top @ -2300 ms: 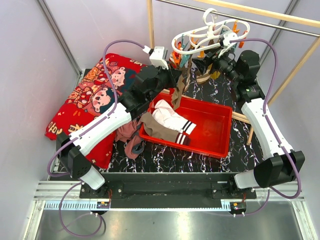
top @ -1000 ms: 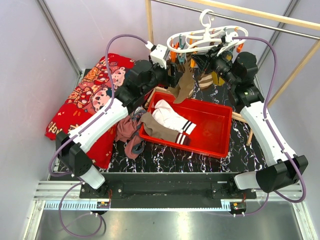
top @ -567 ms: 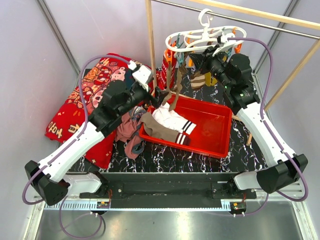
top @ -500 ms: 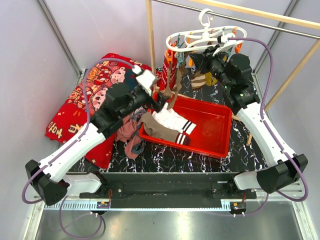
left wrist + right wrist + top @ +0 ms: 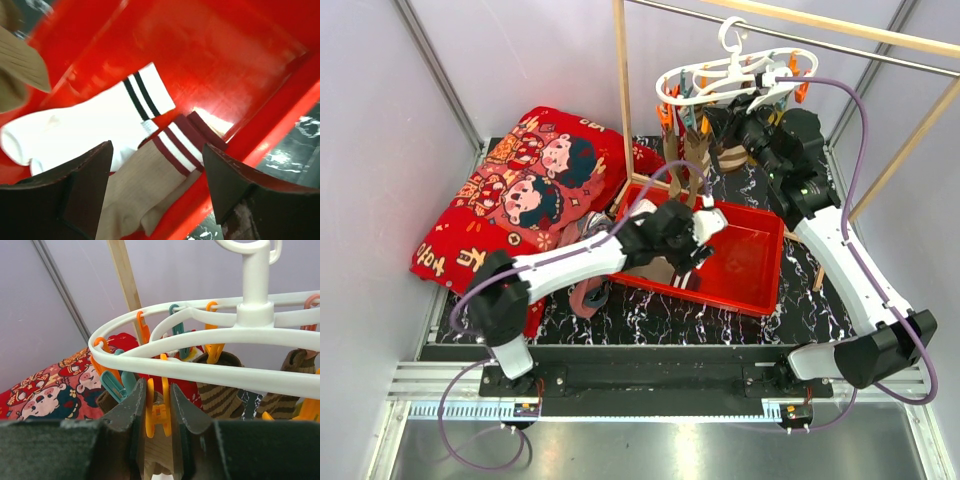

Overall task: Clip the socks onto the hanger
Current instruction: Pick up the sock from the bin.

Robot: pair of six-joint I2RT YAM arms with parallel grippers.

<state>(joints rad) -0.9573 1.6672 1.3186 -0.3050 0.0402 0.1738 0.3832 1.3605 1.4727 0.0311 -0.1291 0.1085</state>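
The white hanger [image 5: 735, 72] hangs from the rod, and brown socks [image 5: 694, 150] dangle from its pegs. My right gripper [image 5: 728, 115] is up at its ring. In the right wrist view that gripper [image 5: 158, 387] is shut on a yellow clip peg [image 5: 159, 415], with a taupe sock [image 5: 160, 455] below the peg. My left gripper [image 5: 698, 245] is coming down over the red tray [image 5: 750, 285]. In the left wrist view it [image 5: 157, 150] stands open over a taupe sock [image 5: 145, 190] with maroon-and-white cuff stripes. A white sock [image 5: 85, 125] lies beside that one.
A red cartoon cushion [image 5: 510, 195] lies at the left, with a mauve and grey cloth bundle [image 5: 585, 292] beside the tray's left end. A wooden pole [image 5: 620, 90] stands upright just left of the hanger, and another leans at the right [image 5: 905, 140].
My left arm has left the hanger and swung down over the red tray, its jaws open. A sock it held up now hangs there. The right gripper stays on the peg.
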